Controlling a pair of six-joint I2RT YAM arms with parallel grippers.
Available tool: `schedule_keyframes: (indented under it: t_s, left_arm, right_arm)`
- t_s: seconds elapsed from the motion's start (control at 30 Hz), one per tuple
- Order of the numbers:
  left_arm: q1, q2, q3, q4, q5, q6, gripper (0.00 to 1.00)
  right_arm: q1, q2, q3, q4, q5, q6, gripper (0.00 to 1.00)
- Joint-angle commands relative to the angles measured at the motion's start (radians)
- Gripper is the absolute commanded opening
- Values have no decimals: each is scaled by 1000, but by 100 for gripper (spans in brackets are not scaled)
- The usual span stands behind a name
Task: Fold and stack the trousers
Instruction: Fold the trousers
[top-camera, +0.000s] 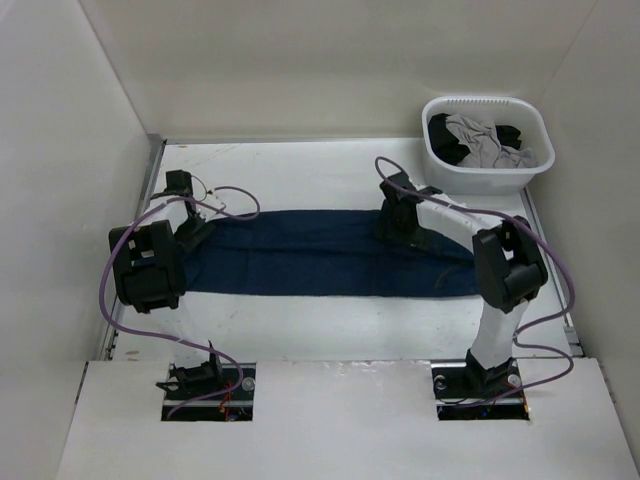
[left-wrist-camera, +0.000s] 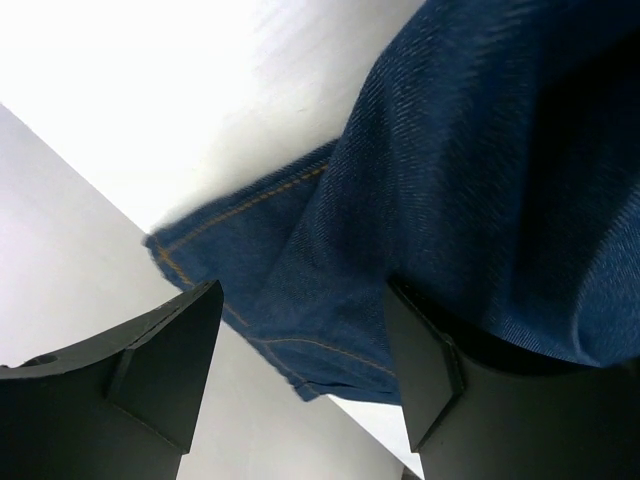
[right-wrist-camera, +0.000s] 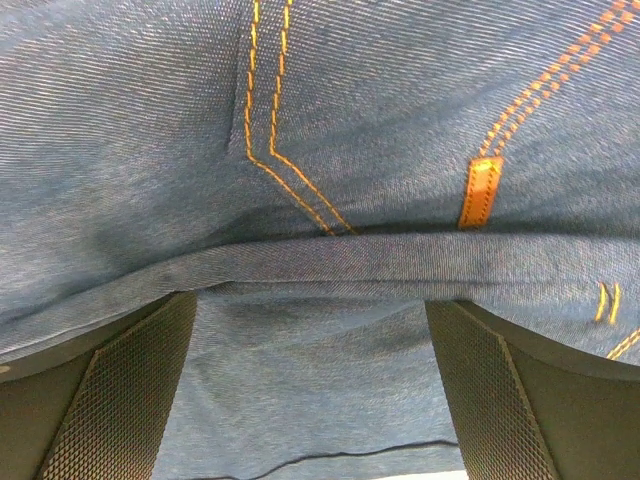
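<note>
Trousers (top-camera: 330, 255) across the counter (top-camera: 300, 165); left hand (left-wrist-camera: 305, 295) and right hand (right-wrist-camera: 310, 305) gape over denim; orange stitching (right-wrist-camera: 272, 110) shows in wrist views only.

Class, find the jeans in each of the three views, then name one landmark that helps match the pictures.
Top external: the jeans form a dark band across the middle of the table.
Left wrist: they fill the upper right, down to centre.
Right wrist: they fill nearly the whole frame.
Landmark: orange stitching, clear in both wrist views only.

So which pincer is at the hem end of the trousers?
The left pincer: its view shows the stitched leg hem of the trousers, while the right pincer sits at the end with the belt loop.
</note>
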Motion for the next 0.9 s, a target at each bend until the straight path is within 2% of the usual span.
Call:
schedule_keyframes:
  t_s: [0.0,0.2,0.33,0.37,0.6,0.87]
  left_arm:
    - [-12,-19,85,-44,25,-50,65]
    - [-12,1,160,-45,48,-62,65]
    - [-14,-69,161,-91,61,-60,66]
    - [-8,-95,158,-110,69,-62,66]
    - [3,-305,33,-228,117,-27,67]
    - [-44,-318,-23,-171,117,-82,68]
  right_arm:
    - [-14,48,106,67,42,-122,100]
    - [-30,85,169,116,38,-197,100]
    - [-37,-57,78,96,30,-203,100]
    - [-75,-85,27,79,22,-177,100]
    - [-87,-91,15,70,16,-166,100]
    - [-87,-91,15,70,16,-166,100]
